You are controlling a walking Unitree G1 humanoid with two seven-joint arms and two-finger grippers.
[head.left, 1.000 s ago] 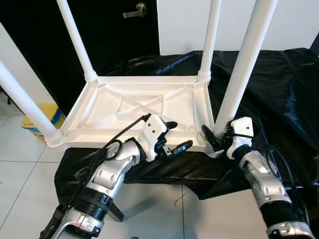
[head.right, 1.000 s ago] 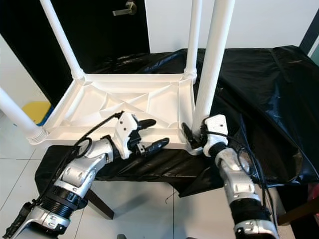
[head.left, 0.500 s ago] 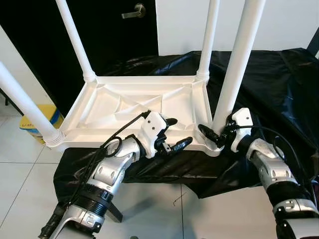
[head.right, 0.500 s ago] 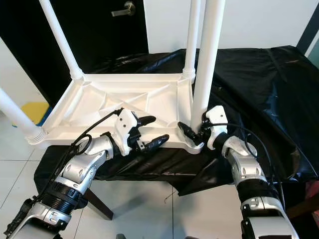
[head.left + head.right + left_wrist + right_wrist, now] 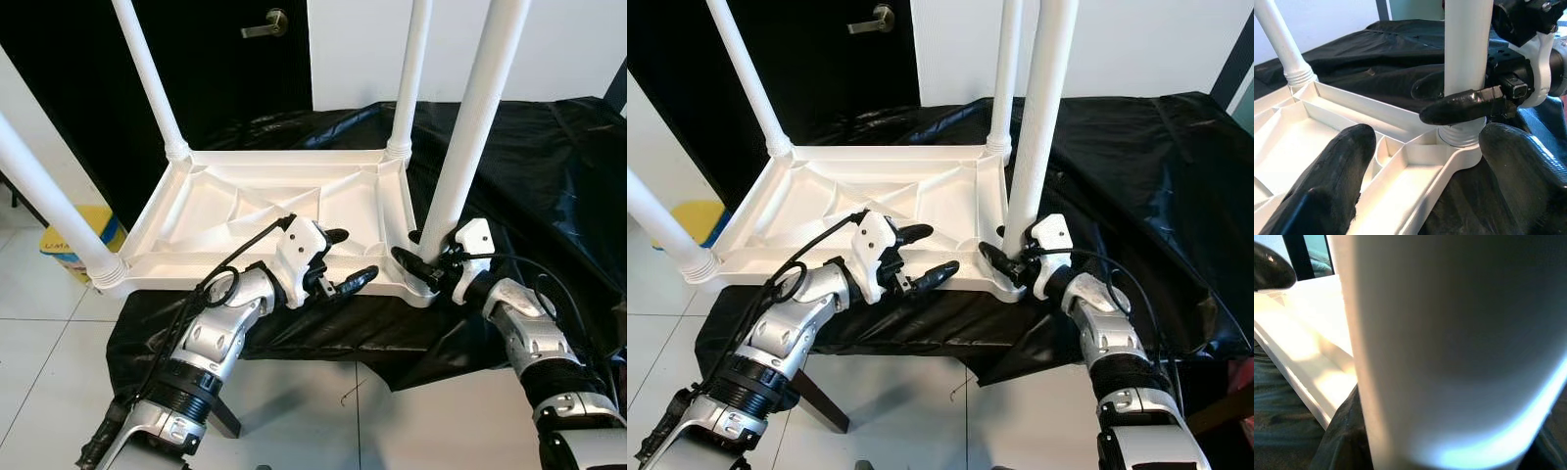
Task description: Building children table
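The white children's table point(image 5: 245, 211) lies upside down on a surface covered with black cloth point(image 5: 549, 176), its legs pointing up. My right gripper point(image 5: 423, 262) clasps the base of the near right leg point(image 5: 470, 137), where it enters the corner socket. In the left wrist view the right gripper's fingers point(image 5: 1459, 105) wrap around that leg point(image 5: 1466, 49). My left gripper point(image 5: 351, 257) is open and straddles the table's near rim point(image 5: 1415, 161), one finger over the ribbed underside and the other outside it. The right wrist view is very close to the leg point(image 5: 1449, 342).
A black door with a metal handle point(image 5: 266, 22) stands behind the table, beside a white wall. A yellow object point(image 5: 73, 230) sits on the tiled floor point(image 5: 294, 421) to the left. The black cloth hangs over the front edge.
The right forearm has swung outward and the right gripper has shifted around the leg base. The near right leg stands slightly straighter. The left gripper has hardly moved.
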